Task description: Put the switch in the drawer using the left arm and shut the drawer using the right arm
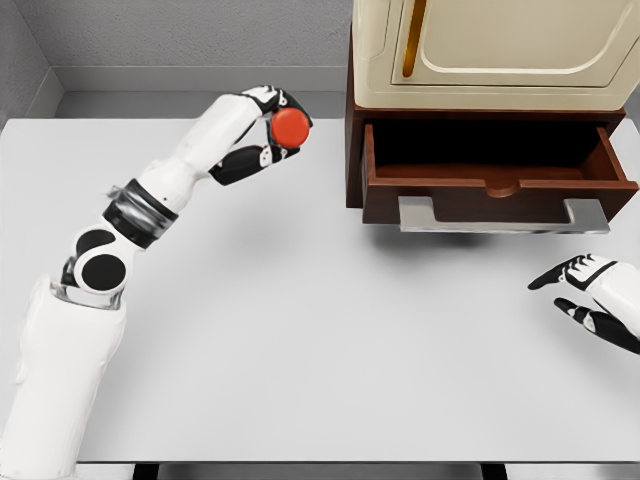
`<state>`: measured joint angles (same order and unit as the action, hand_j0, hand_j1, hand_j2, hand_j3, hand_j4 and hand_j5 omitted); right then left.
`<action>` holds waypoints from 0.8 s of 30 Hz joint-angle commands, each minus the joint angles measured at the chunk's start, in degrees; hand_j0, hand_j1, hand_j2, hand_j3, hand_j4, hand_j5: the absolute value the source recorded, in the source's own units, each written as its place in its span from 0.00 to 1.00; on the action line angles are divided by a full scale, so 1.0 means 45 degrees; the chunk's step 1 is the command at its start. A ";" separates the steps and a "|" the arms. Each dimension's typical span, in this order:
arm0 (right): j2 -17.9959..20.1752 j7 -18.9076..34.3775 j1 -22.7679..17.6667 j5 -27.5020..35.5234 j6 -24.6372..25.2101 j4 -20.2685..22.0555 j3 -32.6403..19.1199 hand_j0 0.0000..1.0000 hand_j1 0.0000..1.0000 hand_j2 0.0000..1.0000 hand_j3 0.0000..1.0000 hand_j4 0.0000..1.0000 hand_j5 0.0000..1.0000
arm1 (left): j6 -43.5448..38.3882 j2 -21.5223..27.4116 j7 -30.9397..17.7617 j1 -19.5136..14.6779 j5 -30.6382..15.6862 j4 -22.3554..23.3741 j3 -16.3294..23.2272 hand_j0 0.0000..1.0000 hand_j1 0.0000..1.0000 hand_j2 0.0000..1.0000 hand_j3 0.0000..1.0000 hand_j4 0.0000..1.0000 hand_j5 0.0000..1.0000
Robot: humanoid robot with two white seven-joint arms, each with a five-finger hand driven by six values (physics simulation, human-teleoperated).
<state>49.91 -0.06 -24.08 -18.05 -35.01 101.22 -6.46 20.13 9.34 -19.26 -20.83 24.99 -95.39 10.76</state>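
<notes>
1. Our left robot hand (272, 128) is raised over the far-left part of the table (300, 330), its fingers (240, 162) curled tight around the switch (291, 126), which shows as a round red shape between thumb and fingertips.
2. The switch is therefore off the table surface, carried in the air, and well clear of the drawer (495, 165).
3. The relation that matters: the open drawer lies to the right of our left robot hand, along the table's far edge toward the far-right corner, at roughly the same depth. We judge the carry to be a mostly sideways reach to the right, then a descent into the dark cavity.
4. The drawer is pulled out toward us beneath the cream cabinet (490, 50), its long axis running left to right, with a grey handle (500, 213) on the front.
5. Our right robot hand (590, 295) rests near the right edge of the table, fingers loosely spread and holding nothing. It sits just in front of the drawer's right end, so it is the nearer one for pushing the drawer closed.
</notes>
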 commanded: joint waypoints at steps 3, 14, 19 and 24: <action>0.0023 -0.0006 0.0137 0.0086 0.0003 0.0006 0.0009 0.59 0.59 0.59 0.59 0.59 0.59 | -0.0021 -0.0571 0.0432 0.0000 0.1693 -0.0520 0.0089 0.38 0.38 0.38 0.38 0.38 0.38; 0.0530 -0.0025 0.0117 0.0067 0.0003 0.0006 -0.0030 0.59 0.59 0.59 0.59 0.59 0.59 | -0.0060 -0.1411 0.0432 -0.0234 0.4252 -0.0911 0.0968 0.38 0.38 0.38 0.38 0.38 0.38; 0.1038 -0.0025 0.0117 0.0047 0.0003 0.0006 -0.0030 0.60 0.60 0.60 0.60 0.60 0.60 | -0.0060 -0.2075 0.0432 -0.0332 0.5795 -0.0911 0.1221 0.38 0.38 0.38 0.38 0.38 0.38; 0.1448 -0.0006 0.0117 0.0028 0.0003 0.0006 -0.0050 0.64 0.64 0.64 0.64 0.64 0.64 | -0.0099 -0.2075 0.0432 -0.0703 0.6264 -0.0833 0.1612 0.37 0.37 0.37 0.37 0.37 0.37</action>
<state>55.73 -0.12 -23.64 -18.28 -35.01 101.22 -6.62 19.78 0.19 -17.34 -24.26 52.23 -99.19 17.41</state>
